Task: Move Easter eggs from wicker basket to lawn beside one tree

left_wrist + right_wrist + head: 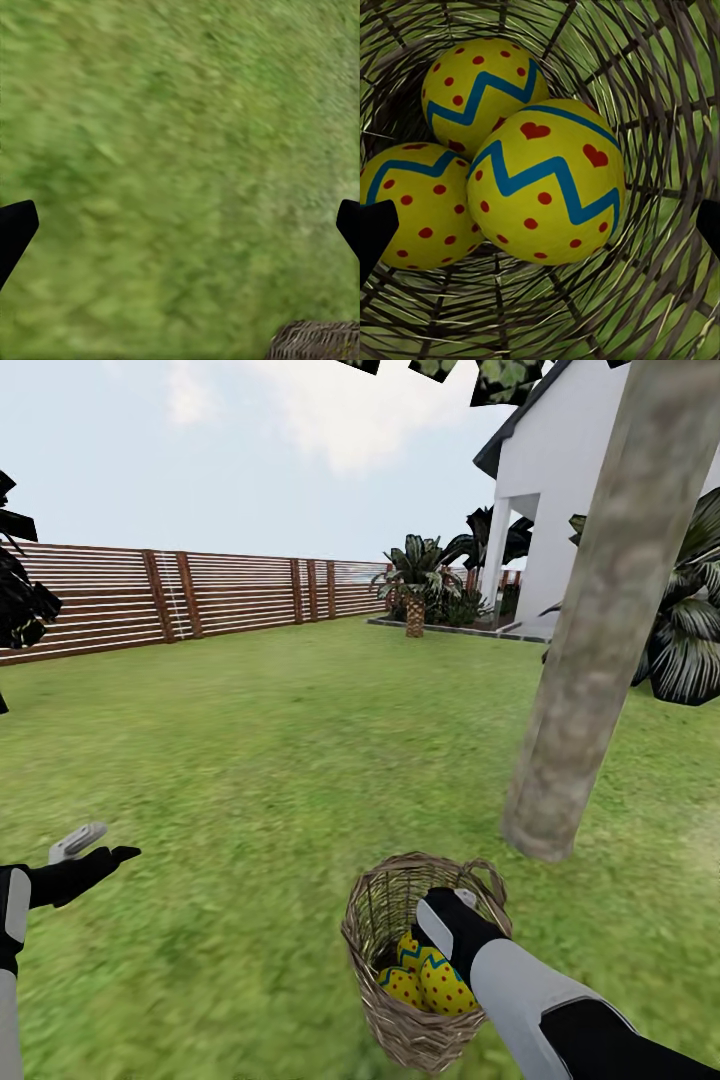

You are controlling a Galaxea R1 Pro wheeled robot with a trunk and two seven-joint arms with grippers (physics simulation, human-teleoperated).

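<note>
The wicker basket [372, 920] stands on the lawn [280, 760] just in front of me, a short way from the base of the tree [590, 630]. Inside it lie the three Easter eggs [430, 980], yellow with red dots and blue zigzags. My right gripper [440, 922] reaches down into the basket, open, its black fingertips [376, 229] spread wide on either side of the nearest egg [547, 184]; two more eggs [484, 90] [416, 202] lie behind and beside it. My left gripper [95, 850] hovers open over bare grass to the left, the basket rim [315, 341] near it.
A wooden slat fence [200, 595] bounds the lawn at the back. A white house [560, 510] with short palms [415, 585] stands at the back right. Dark, broad-leaved foliage [20, 600] is at the left edge. Open grass spreads around the trunk.
</note>
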